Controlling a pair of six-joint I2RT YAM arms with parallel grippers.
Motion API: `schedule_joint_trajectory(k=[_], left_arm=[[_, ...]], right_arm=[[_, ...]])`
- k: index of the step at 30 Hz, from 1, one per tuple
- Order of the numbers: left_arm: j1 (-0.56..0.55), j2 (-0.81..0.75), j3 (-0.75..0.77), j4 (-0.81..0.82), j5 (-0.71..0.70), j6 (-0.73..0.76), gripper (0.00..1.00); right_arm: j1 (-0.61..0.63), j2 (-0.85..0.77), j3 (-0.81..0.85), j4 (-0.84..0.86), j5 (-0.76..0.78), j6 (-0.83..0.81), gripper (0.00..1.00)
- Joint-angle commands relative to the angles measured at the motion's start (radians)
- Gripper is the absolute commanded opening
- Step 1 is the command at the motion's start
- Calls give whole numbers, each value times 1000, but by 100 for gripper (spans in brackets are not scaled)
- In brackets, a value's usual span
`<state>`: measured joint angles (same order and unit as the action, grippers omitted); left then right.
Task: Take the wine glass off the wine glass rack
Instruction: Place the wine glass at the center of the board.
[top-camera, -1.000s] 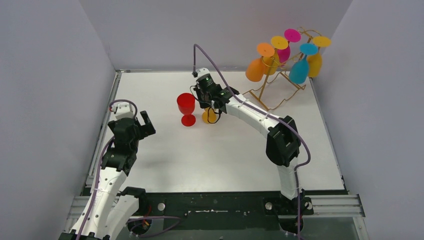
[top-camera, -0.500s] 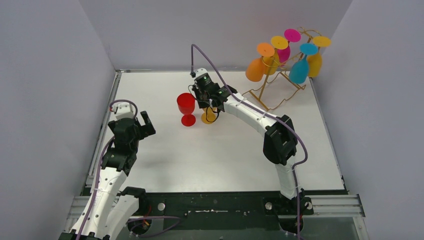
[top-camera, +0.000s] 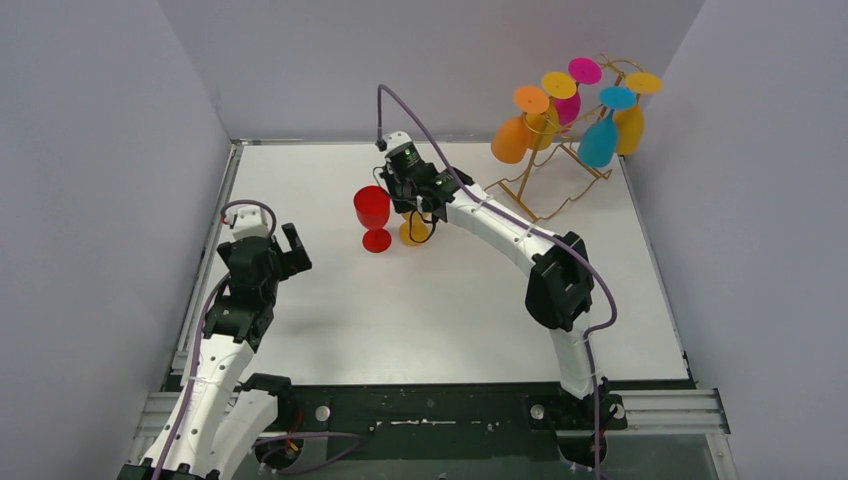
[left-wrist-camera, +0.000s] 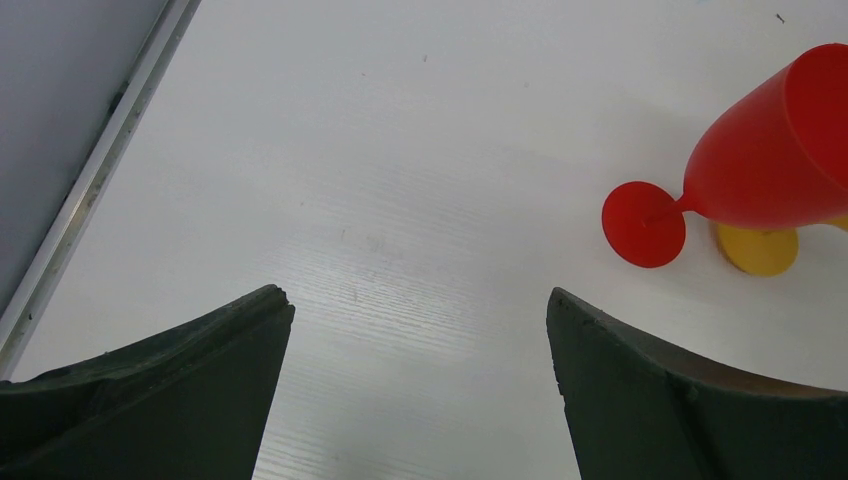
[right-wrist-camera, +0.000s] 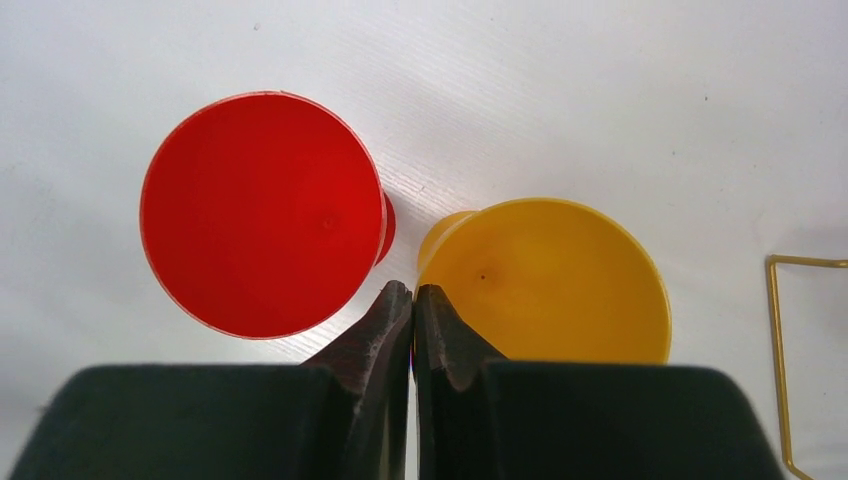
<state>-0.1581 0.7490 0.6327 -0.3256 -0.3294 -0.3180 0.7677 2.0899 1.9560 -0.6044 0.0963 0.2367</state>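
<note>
At 8 o'clock the left gripper (left-wrist-camera: 418, 296) hangs wide open and empty. Toward 12, a red glass (top-camera: 372, 210) and a yellow wine glass (right-wrist-camera: 545, 280) stand on the table (top-camera: 450, 320), with the right gripper (right-wrist-camera: 413, 292) pinched closed on the yellow one's rim. Five hanging glasses (top-camera: 598, 142) remain on the wine glass rack (top-camera: 524, 192) at 2 o'clock, so the unloading looks only partly done.

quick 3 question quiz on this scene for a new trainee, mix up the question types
1. True or false: the red wine glass stands upright on the table.
2. The right arm's fingers are: A) spread wide apart; B) shut on the rim of the yellow glass; C) clamped around the red stem.
3. Fill in: ___ wine glasses hang upside down on the wine glass rack.

Key: 1 true; 2 B; 3 five.
</note>
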Motion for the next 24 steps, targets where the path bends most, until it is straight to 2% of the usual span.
schedule_joint_trajectory(k=[1, 21, 24], left_arm=[[-4, -3, 4, 23, 10, 13, 97], [-3, 3, 9, 18, 22, 30, 97], [-2, 5, 10, 14, 18, 30, 97]], right_arm=[[10, 13, 75, 15, 43, -21, 2], [14, 63, 93, -1, 40, -27, 3], [14, 54, 88, 2, 53, -32, 10]])
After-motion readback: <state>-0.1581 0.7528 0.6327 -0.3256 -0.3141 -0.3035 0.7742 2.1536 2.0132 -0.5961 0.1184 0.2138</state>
